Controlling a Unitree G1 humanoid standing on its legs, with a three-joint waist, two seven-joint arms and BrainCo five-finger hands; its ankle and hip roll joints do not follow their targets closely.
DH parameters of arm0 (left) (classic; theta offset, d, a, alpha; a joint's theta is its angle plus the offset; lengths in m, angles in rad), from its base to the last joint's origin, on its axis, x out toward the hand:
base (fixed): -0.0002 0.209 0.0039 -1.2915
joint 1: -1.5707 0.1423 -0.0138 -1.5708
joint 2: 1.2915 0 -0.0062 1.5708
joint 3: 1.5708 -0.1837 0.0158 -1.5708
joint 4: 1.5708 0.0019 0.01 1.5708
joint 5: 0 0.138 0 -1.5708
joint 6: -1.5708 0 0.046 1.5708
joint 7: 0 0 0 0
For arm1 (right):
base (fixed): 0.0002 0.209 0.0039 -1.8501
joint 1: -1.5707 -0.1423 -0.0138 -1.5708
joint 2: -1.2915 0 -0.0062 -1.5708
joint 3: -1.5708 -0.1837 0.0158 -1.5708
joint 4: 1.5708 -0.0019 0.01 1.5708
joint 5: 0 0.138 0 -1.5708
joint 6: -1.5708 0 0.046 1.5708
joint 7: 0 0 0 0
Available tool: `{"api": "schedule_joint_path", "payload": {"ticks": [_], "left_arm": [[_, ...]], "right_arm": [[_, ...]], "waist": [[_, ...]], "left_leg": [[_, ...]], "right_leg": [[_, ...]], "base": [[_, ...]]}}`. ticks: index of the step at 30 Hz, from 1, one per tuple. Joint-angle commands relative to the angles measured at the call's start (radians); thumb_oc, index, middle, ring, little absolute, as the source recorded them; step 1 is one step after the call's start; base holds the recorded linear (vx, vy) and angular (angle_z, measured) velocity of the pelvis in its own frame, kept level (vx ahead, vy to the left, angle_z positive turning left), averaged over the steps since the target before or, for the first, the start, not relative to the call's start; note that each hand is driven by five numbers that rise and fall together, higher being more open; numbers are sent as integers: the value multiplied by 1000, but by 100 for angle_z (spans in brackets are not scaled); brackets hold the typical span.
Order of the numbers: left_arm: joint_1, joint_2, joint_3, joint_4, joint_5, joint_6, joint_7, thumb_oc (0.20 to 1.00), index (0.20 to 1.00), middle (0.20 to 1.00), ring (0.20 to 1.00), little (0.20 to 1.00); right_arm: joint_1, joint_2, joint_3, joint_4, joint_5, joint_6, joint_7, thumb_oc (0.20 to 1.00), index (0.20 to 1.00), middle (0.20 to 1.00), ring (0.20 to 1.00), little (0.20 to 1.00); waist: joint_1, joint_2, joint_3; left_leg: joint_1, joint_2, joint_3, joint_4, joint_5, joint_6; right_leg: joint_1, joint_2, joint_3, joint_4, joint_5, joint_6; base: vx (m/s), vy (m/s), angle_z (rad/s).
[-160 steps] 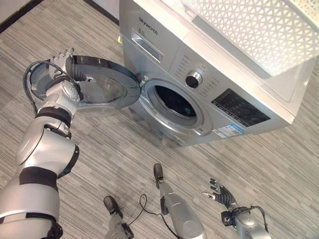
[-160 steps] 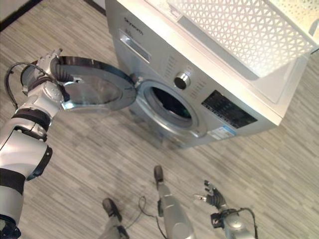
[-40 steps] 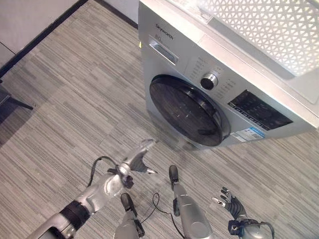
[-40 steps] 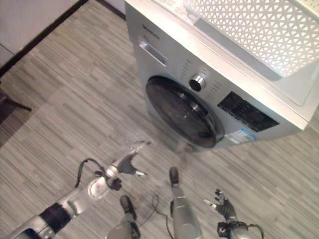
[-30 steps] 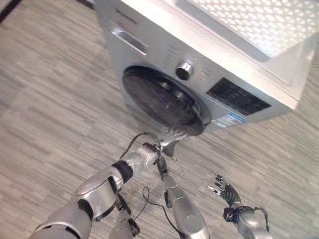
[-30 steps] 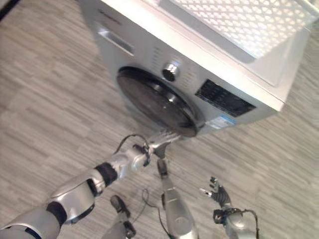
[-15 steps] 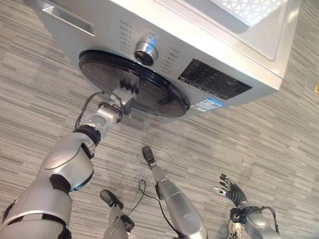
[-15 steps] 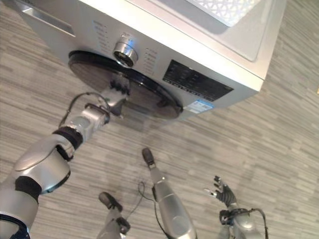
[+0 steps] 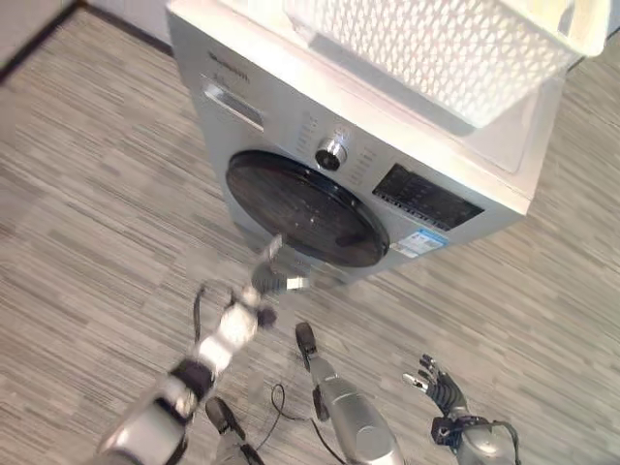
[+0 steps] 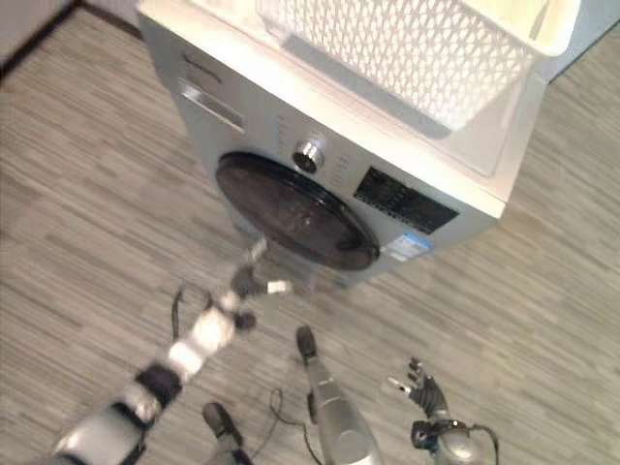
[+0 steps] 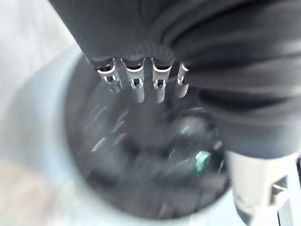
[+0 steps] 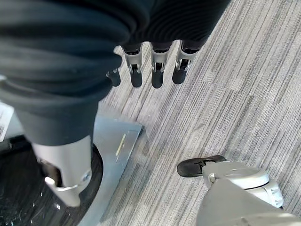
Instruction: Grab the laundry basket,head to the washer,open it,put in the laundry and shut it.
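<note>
You are looking down at the washer [image 9: 387, 165] with its round dark door [image 9: 300, 206] closed flat against the front. Five seconds ago that door stood swung out to the left with your left robot hand on its edge; about a second ago it was already shut. The white laundry basket [image 9: 436, 44] sits on top of the washer, toward its far right side, as it did in the earlier views. You cannot see into it from here, so whether laundry is inside cannot be told.

Half a second ago your left robot hand [image 9: 269, 278] was pressed against the door glass. Now it is off the door, hanging just in front of the door's lower edge above the floor [image 9: 87, 194], and it is motion-blurred. In the left wrist view its fingers [image 11: 136, 80] reach out fairly straight toward the dark door glass and hold nothing.

Your right robot hand [image 9: 441, 386] is low at the near right, over the floor and well apart from the washer, where it has been throughout. Its fingers [image 12: 157, 70] are loosely spread and empty.

The whole view has shifted since half a second ago: the camera has pulled back and the basket has come mostly into sight.
</note>
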Motion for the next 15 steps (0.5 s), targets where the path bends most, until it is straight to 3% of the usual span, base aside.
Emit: {"api": "schedule_joint_path", "payload": {"ticks": [1,6,9,15], "left_arm": [[91,53,44,20,-56,-45,-135,1000,1000,1000,1000,1000],[264,70,123,89,-18,-15,-178,1000,1000,1000,1000,1000],[337,42,245,233,55,18,-137,1000,1000,1000,1000,1000],[342,-19,351,433,123,63,-83,1000,1000,1000,1000,1000]], "right_arm": [[46,-29,-68,77,-44,19,25,1000,1000,1000,1000,1000],[28,-14,-100,215,-111,40,20,1000,1000,1000,1000,1000],[5,22,-142,364,-133,58,4,1000,1000,1000,1000,1000],[-44,59,-164,501,-178,88,-26,1000,1000,1000,1000,1000]], "waist": [[49,20,-51],[89,24,-86],[121,24,-121],[157,18,-148]], "left_leg": [[86,0,-23,13,-29,-19],[136,-12,-43,13,-35,-4],[184,-20,-63,13,-40,6],[250,-40,-77,19,-66,26]], "right_leg": [[112,-29,3,0,-112,115],[179,-37,-21,0,-128,114],[245,-49,-52,0,-144,117],[324,-68,-72,0,-163,122]], "base": [[25,126,25],[3,94,18],[-21,123,27],[-15,118,10]]}}
